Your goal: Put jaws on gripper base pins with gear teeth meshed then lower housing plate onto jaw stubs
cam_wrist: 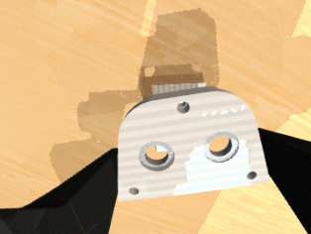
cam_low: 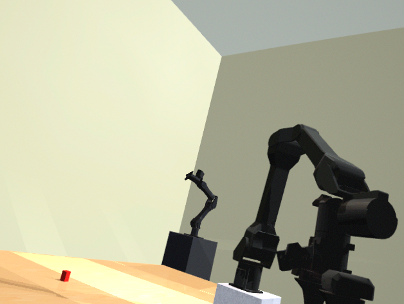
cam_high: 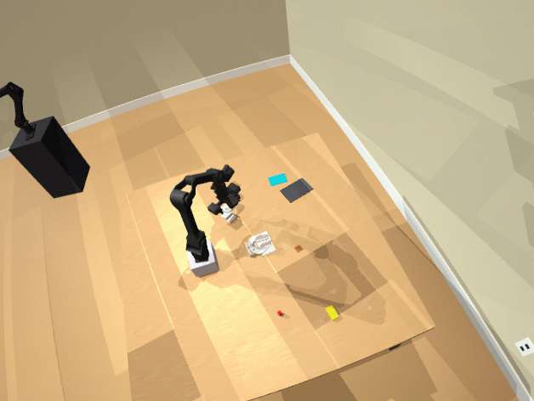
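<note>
White plate with two ringed holes (cam_high: pixel 228 213) (cam_wrist: pixel 185 129), what's the claw (cam_high: pixel 224 202) (cam_wrist: pixel 184 145) doing with it?

Gripping it by the sides. Gear-looking assembly (cam_high: pixel 260 244) is off beside the claw on the table (cam_high: pixel 241 345). If the plate tilts, I'd expect those holes to jam.

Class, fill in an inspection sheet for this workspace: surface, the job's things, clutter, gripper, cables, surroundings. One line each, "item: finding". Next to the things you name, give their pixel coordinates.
Surface: wooden table top (cam_high: pixel 241 345), crossed by light and shadow.
Job's things: plate (cam_high: pixel 229 214) (cam_wrist: pixel 180 126), two ringed holes showing, between the fingers; white base assembly (cam_high: pixel 270 247) lying on the table; jaw meshing too small to judge.
Clutter: cyan block (cam_high: pixel 277 179), dark pad (cam_high: pixel 296 189), brown square (cam_high: pixel 298 248), yellow block (cam_high: pixel 332 312), red block (cam_high: pixel 279 313) (cam_low: pixel 65 275).
Gripper: gripper (cam_high: pixel 224 206) (cam_wrist: pixel 184 145) shut on the plate.
Cables: nothing seen.
Surroundings: second arm (cam_high: pixel 18 105) (cam_low: pixel 206 196) on a black pedestal (cam_high: pixel 47 161) (cam_low: pixel 199 254); wall socket (cam_high: pixel 525 347).
</note>
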`<state>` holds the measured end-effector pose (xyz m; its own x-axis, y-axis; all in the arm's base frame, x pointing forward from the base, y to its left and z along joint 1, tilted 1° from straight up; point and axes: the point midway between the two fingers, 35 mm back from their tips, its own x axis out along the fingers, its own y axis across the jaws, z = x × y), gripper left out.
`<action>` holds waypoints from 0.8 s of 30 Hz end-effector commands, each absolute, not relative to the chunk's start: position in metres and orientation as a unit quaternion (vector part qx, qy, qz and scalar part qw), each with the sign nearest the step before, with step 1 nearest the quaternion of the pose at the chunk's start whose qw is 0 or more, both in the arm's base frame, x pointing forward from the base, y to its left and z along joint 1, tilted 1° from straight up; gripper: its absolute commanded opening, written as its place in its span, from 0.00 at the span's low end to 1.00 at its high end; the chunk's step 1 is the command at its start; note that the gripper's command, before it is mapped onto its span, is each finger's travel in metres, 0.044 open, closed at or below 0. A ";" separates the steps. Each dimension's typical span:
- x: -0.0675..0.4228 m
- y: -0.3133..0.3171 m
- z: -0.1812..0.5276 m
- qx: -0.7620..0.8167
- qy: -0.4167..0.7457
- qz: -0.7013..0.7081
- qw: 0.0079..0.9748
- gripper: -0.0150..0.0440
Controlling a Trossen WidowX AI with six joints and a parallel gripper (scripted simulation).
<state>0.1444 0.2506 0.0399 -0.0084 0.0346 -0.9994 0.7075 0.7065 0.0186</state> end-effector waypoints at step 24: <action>0.200 0.181 0.040 0.154 0.693 -0.134 0.692 0.85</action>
